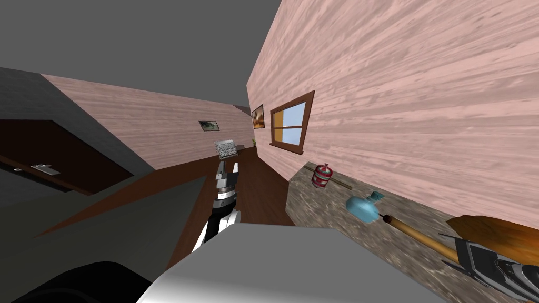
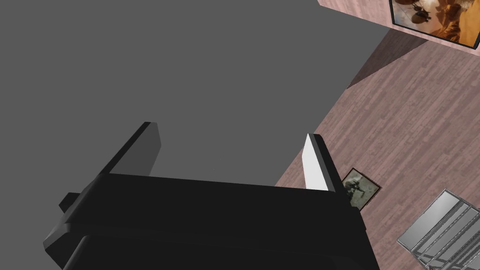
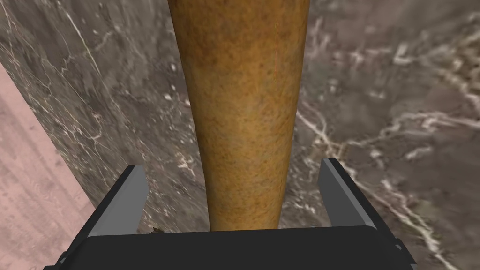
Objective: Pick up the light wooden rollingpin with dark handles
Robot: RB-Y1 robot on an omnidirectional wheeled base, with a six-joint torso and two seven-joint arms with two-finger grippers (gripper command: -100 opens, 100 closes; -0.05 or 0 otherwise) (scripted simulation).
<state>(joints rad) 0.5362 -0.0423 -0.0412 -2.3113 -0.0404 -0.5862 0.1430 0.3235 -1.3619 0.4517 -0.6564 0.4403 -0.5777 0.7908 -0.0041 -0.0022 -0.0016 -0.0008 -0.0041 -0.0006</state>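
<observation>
**Rolling pin** (image 3: 243, 117): a tawny wooden shaft, tapering, lying flat on the grey veined countertop (image 3: 398, 93) close to the pink plank wall. In the head view its far end carries a dark knob (image 1: 388, 218).

**Right gripper** (image 3: 233, 165): lowered over the shaft, blades spread, one on each side with a gap to the wood on both (nothing is grasped).

**Step in hand**, by judgement: the gripper is aligned for the grasp but not yet closed. The next move calls for bringing the blades together squarely across the shaft, then lifting straight up. The round, tapered body may roll or slip if pinched off-centre.

**Left gripper** (image 2: 229, 133): held up ahead of the chest, blades apart, empty.

**Further along the counter**: a red canister (image 1: 321, 175) and a pale blue vessel (image 1: 364, 208), the latter just beside the knob.

No label, brand or writing can be read on anything.
</observation>
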